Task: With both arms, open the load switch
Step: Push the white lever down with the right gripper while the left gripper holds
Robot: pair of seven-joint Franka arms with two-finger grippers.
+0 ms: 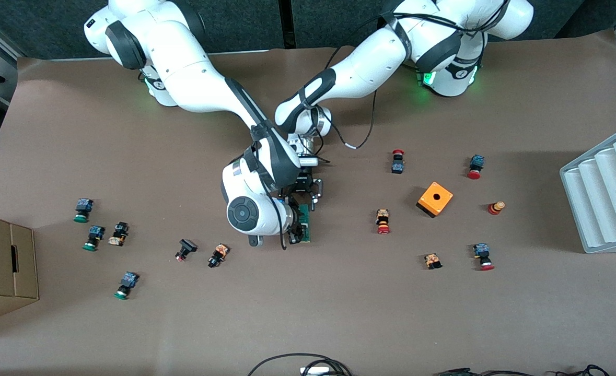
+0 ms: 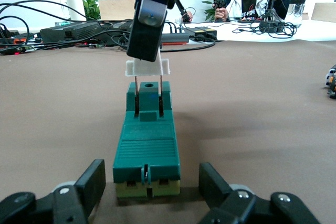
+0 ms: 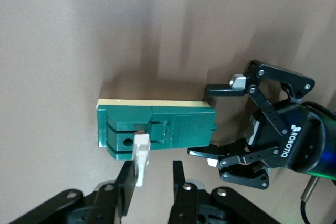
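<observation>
The dark green load switch point(image 1: 306, 223) lies flat on the brown table near its middle, resting on a pale yellow base. My left gripper point(image 1: 308, 202) is down at the end farther from the front camera. Its fingers point(image 2: 93, 178) stand open astride that end, with a gap on each side. My right gripper point(image 1: 298, 230) hangs over the other end, open. The small white piece point(image 3: 140, 157) stands up out of the block point(image 3: 157, 125) on two thin pins. It rests against one right finger point(image 3: 125, 178), well apart from the other.
An orange cube with a hole point(image 1: 434, 199) sits toward the left arm's end, among red-capped push buttons point(image 1: 383, 222). Green-capped buttons point(image 1: 83, 210) lie toward the right arm's end. A white ribbed rack point(image 1: 605, 193) and a cardboard box point(image 1: 2, 266) stand at the table's two ends.
</observation>
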